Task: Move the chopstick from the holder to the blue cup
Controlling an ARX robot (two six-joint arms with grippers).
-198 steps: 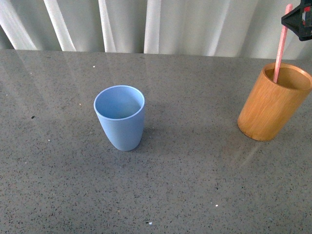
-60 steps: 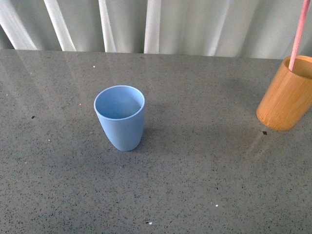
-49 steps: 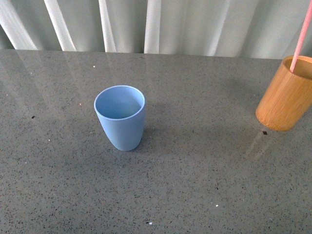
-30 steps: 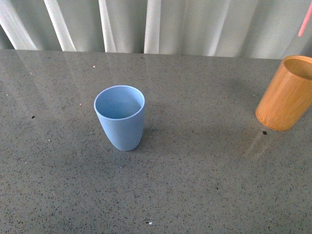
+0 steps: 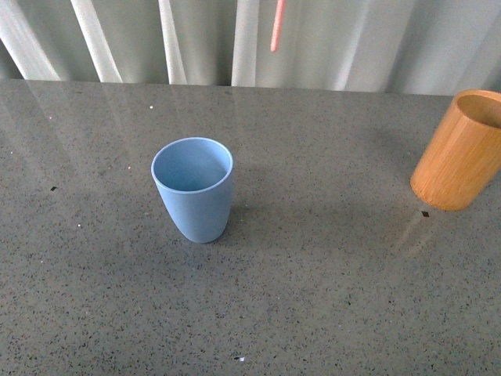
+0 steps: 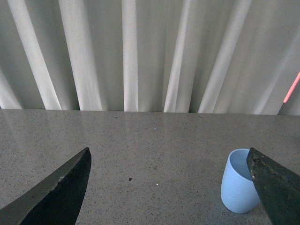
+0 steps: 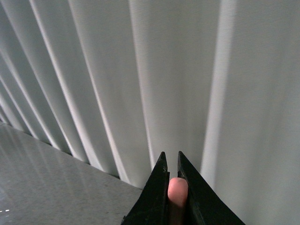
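Observation:
The light blue cup (image 5: 192, 188) stands upright on the grey table, left of centre; the left wrist view shows the same blue cup (image 6: 239, 187) beside one finger. The orange-brown holder (image 5: 459, 151) stands tilted at the far right edge, with nothing in it. Only the lower tip of the pink chopstick (image 5: 276, 27) hangs from the top edge of the front view, high above the table and behind-right of the cup; a sliver of the chopstick (image 6: 291, 87) also shows in the left wrist view. My right gripper (image 7: 169, 161) is shut on the chopstick's (image 7: 177, 190) end. My left gripper (image 6: 171, 187) is open and holds nothing.
White pleated curtains (image 5: 337, 39) hang along the table's far edge. The grey speckled tabletop (image 5: 313, 290) stretches between cup and holder. Small specks lie on the table (image 5: 425, 213).
The chopstick has come up out of the holder and been carried left, high in the air, to above the table behind the blue cup. The holder was dragged right earlier.

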